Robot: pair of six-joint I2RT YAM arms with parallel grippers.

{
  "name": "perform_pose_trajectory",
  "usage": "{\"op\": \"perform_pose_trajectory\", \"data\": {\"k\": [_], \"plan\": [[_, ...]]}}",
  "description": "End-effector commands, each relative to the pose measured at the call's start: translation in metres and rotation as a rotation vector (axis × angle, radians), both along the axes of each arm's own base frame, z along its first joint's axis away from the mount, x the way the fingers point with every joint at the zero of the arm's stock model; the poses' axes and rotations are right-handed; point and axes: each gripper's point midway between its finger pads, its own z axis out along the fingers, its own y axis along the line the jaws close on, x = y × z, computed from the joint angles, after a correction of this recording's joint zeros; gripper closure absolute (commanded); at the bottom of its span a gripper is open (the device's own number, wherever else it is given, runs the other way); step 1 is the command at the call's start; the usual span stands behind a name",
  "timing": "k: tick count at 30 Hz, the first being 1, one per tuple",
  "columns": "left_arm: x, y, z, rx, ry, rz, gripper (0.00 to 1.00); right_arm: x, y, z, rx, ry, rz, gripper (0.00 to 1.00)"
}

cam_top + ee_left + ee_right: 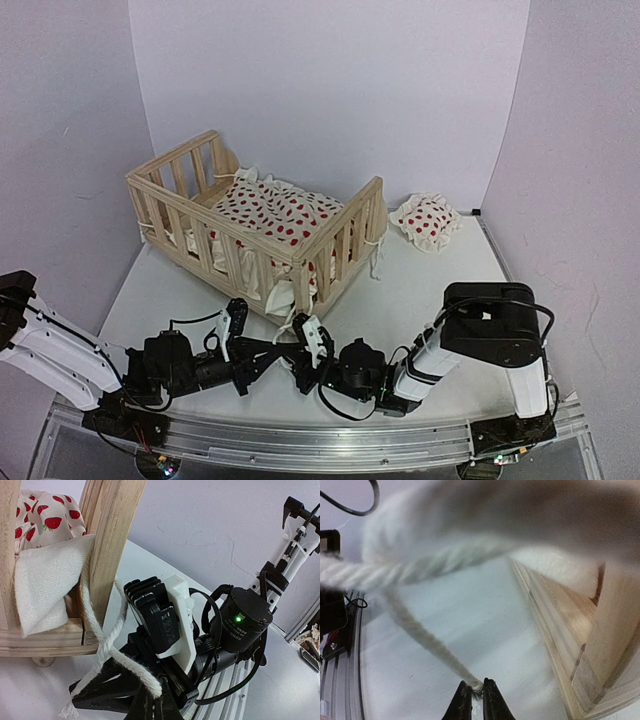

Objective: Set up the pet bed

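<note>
The pet bed, a light pine frame with slatted rails, stands left of centre with its red-dotted cushion lying inside. Both grippers meet at its near corner. My left gripper is shut on a white tie string that loops around the corner post. My right gripper is shut on the frayed end of another tie string, beside the bed's bottom rail. In the top view the left gripper and right gripper sit close together, just under the dangling strings.
A small separate red-dotted pillow lies at the back right near the wall. Another tie string hangs from the bed's right corner post. A metal rail runs along the table's near edge. Walls close in on the left, back and right.
</note>
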Motion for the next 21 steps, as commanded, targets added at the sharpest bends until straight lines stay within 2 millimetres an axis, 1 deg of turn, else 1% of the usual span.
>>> {"op": "perform_pose_trajectory", "data": {"k": [1,3,5,6,7,8,9,11,13,17,21], "plan": [[0.001,-0.003,0.024,-0.064,-0.023,0.007,1.0,0.001,0.008,0.025,0.089,-0.023,0.003,0.91],[0.001,-0.002,0.024,-0.066,-0.023,0.009,1.0,0.001,0.008,0.026,0.093,-0.024,0.001,0.93],[0.001,-0.002,0.024,-0.066,-0.022,0.007,1.0,0.002,0.006,0.029,0.097,-0.027,-0.008,1.0],[0.001,-0.002,0.023,-0.063,-0.019,0.006,1.0,0.005,0.002,0.03,0.097,-0.027,-0.028,1.0],[0.0,-0.001,0.02,-0.056,-0.011,0.004,1.0,0.008,-0.004,0.032,0.096,-0.024,-0.055,1.0],[0.0,-0.001,0.015,-0.045,0.0,0.001,1.0,0.009,-0.016,0.03,0.085,-0.018,-0.084,1.0],[-0.002,-0.002,0.01,-0.028,0.012,-0.007,1.0,0.01,-0.028,0.038,0.091,-0.016,-0.108,1.0],[-0.006,-0.003,-0.002,0.009,0.03,-0.026,1.0,0.01,-0.05,0.042,0.076,0.016,-0.122,1.0],[-0.009,-0.005,-0.012,0.044,0.038,-0.035,1.0,0.01,-0.063,0.042,0.056,0.075,-0.107,1.0],[-0.014,-0.014,-0.015,0.067,0.04,-0.071,1.0,0.006,-0.063,0.055,0.055,0.071,-0.029,1.0],[-0.02,-0.025,-0.015,0.074,0.048,-0.108,1.0,0.013,-0.061,0.065,0.076,0.087,-0.002,1.0]]}}
